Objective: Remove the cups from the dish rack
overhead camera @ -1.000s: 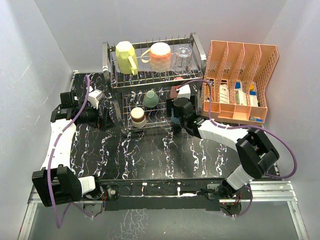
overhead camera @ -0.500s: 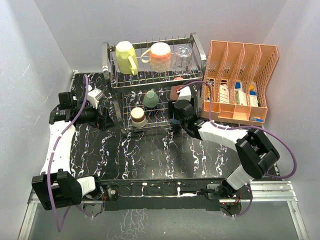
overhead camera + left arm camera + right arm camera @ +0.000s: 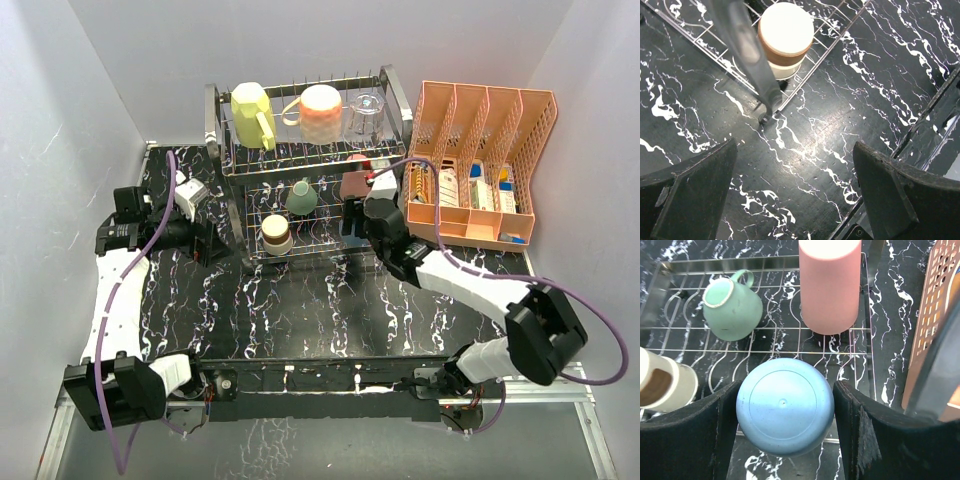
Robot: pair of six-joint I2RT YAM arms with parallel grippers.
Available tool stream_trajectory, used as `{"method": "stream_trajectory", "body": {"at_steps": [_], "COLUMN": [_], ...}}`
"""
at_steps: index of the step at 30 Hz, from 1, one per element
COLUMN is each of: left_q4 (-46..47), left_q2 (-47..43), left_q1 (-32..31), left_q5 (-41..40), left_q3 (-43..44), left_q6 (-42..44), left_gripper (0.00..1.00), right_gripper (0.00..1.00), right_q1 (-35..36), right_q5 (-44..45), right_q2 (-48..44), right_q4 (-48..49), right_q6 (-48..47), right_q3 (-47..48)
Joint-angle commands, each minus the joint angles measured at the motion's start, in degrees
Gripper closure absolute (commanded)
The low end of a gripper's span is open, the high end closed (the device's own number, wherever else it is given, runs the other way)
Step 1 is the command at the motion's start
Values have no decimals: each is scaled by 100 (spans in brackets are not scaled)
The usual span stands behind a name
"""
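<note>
Black marbled table (image 3: 330, 300) under chrome dish rack (image 3: 213, 120) — right gripper (image 3: 785, 402) clenched on blue cup (image 3: 785, 415); left gripper (image 3: 794, 165) spread wide, grasping nothing — beside the rack's corner.

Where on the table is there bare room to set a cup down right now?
The widest bare patch is the table in front of the rack, left of the right arm. A smaller one lies under the open left gripper, by the rack's corner. Crowded: the lower tier, where the right gripper grips the blue cup, and the organiser side.

probably a lab: plain white booth walls (image 3: 300, 45)
</note>
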Motion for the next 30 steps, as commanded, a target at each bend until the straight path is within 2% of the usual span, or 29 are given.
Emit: {"method": "stream_trajectory", "body": {"at_steps": [1, 6, 11, 20, 30], "left_q4": [-456, -1117, -1628, -1218, -281], "left_q2": [-249, -291, -446, -785, -1733], "left_q1": [28, -82, -397, -782, -846], "left_q5": [616, 885, 674, 443, 786], "left_q3": [56, 118, 47, -428, -1206], "left_q6": [756, 1694, 2483, 2340, 2235], "left_gripper": [3, 3, 3, 3, 3], "right_gripper": [78, 82, 88, 92, 92], "right_q1": [98, 261, 343, 941, 1550], "right_q5": [-204, -724, -1494, -2460, -3129], "right_q2": [-618, -1163, -1366, -769, 274], "right_q4": [52, -517, -1101, 64, 1561], "right_q6": [521, 1535, 3346, 5391, 7197], "right_q3": [-117, -109, -103, -240, -60]}}
